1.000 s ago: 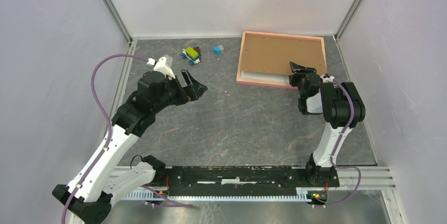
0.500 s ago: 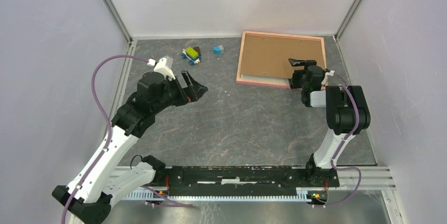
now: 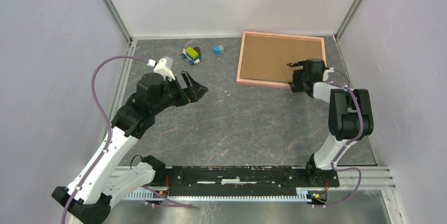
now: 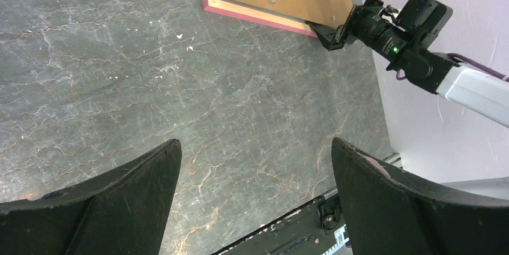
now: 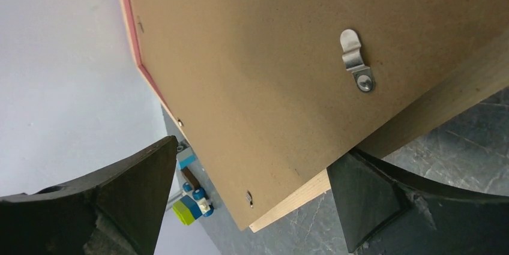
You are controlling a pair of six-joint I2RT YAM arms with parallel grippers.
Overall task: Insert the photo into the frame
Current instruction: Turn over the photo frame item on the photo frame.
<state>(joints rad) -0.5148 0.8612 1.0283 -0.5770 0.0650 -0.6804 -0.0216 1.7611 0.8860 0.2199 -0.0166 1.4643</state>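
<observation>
The pink frame [image 3: 263, 83] lies at the back right of the table with its brown backing board [image 3: 274, 55] facing up. The photo is hidden; no print shows in any view. My right gripper [image 3: 294, 75] is open at the frame's near right corner, one finger over the board and one by the near rail. In the right wrist view the board [image 5: 252, 57] with a metal clip [image 5: 357, 63] fills the space between the fingers of the right gripper [image 5: 252, 153]. My left gripper [image 3: 196, 88] is open and empty over bare table, also in the left wrist view [image 4: 256, 142].
A small toy car of blocks [image 3: 192, 54] and a blue block [image 3: 217, 49] sit at the back, left of the frame. The enclosure walls stand close behind and to the right of the frame. The rail with the arm bases runs along the near edge [image 3: 237, 174].
My right gripper has moved a little lower and its wrist has turned. The pale strip that showed along the frame's near edge is gone from view. The left arm has not moved.
</observation>
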